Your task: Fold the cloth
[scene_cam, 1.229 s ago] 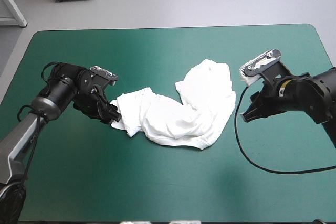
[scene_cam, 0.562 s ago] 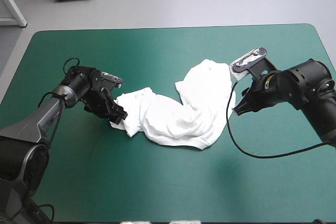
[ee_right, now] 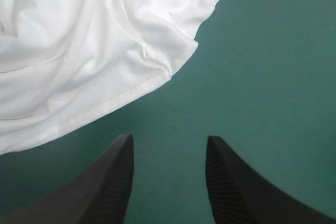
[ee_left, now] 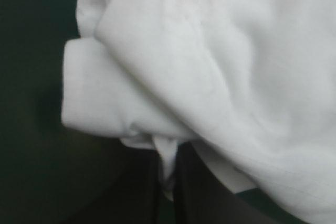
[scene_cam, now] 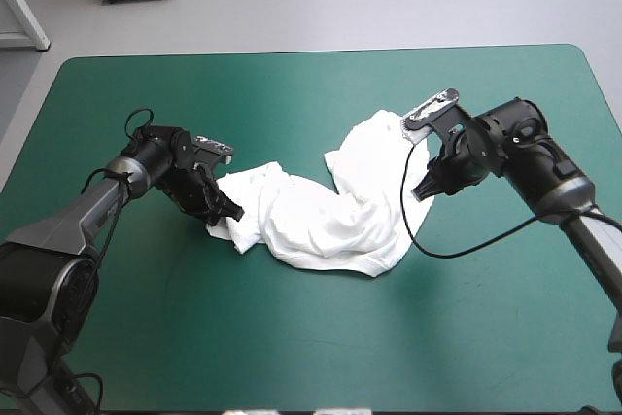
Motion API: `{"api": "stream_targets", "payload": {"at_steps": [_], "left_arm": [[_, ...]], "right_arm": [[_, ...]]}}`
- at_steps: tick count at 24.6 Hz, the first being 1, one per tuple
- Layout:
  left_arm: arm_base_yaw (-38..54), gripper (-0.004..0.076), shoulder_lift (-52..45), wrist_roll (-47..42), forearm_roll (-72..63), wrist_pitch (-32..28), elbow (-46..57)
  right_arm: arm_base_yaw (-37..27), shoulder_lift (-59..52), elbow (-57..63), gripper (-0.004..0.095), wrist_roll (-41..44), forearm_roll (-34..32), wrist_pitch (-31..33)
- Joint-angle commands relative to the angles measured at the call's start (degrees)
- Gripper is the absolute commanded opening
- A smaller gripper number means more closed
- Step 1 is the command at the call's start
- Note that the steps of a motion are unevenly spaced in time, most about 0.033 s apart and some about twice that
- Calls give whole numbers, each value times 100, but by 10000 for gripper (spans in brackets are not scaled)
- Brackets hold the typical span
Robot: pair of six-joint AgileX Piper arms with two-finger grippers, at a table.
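The white T-shirt lies as a crumpled heap across the middle of the table. My left gripper is at the heap's left end, low on the cover. In the left wrist view its black fingers are pressed together on a small fold of the T-shirt. My right gripper hovers at the heap's right edge. In the right wrist view this gripper stands open over bare cover, and the T-shirt's hem lies just ahead of the fingertips, untouched.
The teal-green cover stretches wide between the shirt and the table's front edge. More bare cover lies behind the shirt toward the far edge.
My left gripper has closed on the shirt's left end. The right arm has swung left, from well off the shirt to its right edge, with its fingers still apart.
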Motion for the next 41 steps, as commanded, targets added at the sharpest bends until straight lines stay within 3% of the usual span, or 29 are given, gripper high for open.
{"api": "stream_targets", "payload": {"at_steps": [1, 13, 20, 30, 32, 35, 36, 41], "left_arm": [[8, -8, -246, 6, -109, 27, -134], [8, -9, -246, 42, -160, 101, -134], [8, -9, -246, 306, -432, 124, -134], [8, -9, -246, 306, -432, 195, -134], [8, -9, -246, 306, -432, 207, -134], [8, -9, -269, 306, -406, 261, -134], [8, -9, -269, 306, -394, 276, -145], [8, -9, -354, 341, -346, 352, -269]], "right_arm": [[-54, 167, -144, 415, 46, -132, -356], [-708, 1371, -165, 460, -4, 430, -709], [-746, 2060, -682, 460, -155, 988, -764], [-746, 2951, -1289, 454, -155, 1213, -566], [-746, 3155, -1276, 356, -155, 1285, -268], [-746, 3302, -1251, 31, -412, 1595, 40], [-746, 3302, -1251, -17, -473, 1674, 57], [-746, 3199, -1251, -13, -482, 1730, 415]]}}
